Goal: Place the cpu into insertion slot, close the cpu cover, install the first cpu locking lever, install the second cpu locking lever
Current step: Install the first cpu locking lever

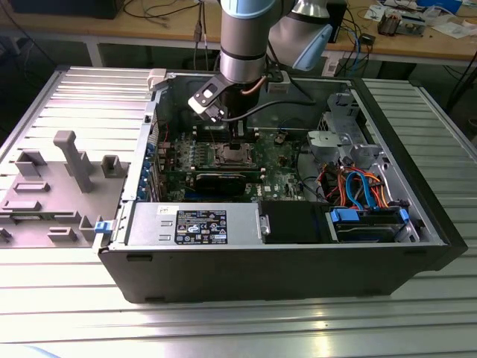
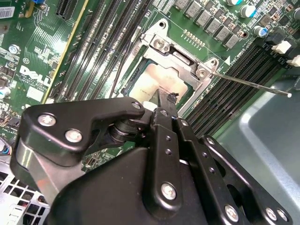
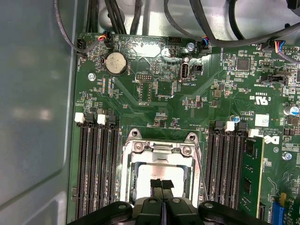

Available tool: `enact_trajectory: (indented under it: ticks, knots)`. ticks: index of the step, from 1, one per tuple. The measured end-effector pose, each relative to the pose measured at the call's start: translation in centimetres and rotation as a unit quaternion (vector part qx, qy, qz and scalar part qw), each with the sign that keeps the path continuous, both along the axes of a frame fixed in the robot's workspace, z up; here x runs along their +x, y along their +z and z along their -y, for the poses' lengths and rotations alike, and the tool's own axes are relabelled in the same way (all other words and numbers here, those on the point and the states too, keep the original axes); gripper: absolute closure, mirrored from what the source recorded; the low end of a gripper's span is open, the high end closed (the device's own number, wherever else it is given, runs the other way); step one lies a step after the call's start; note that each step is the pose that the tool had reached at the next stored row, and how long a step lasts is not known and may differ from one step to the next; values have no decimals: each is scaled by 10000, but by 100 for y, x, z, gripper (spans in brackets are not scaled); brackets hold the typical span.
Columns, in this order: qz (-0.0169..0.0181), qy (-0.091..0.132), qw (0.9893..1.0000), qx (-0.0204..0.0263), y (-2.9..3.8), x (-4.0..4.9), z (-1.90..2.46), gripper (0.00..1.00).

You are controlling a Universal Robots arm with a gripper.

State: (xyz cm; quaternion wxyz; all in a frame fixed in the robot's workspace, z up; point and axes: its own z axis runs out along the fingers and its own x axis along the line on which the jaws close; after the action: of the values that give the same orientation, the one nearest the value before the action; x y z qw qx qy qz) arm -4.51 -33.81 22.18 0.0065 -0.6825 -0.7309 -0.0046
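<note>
One arm [image 1: 242, 45] hangs straight down into the open computer case [image 1: 417, 216] on the table [image 1: 74, 313], its fingers [image 3: 156, 184] pressed together, gripping nothing. Directly beneath their tips lies the cpu [image 3: 147, 171], flat in the insertion slot [image 3: 125, 178], framed by the lowered cpu cover [image 3: 161, 147]; a thin locking lever [image 2: 248, 84] juts sideways.

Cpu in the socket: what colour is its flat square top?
Dull pale silver; the cpu shows best in the second wrist view.
</note>
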Motion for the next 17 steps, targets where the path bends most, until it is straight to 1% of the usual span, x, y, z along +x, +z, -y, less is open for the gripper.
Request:
enact_trajectory:
  ticks: [4, 12, 17]
  knots:
    - [0, 0, 10000, 8, 15, 0, 0, 89]
    - [0, 0, 10000, 16, 83, 0, 0, 89]
    - [0, 0, 10000, 18, 112, 0, 0, 89]
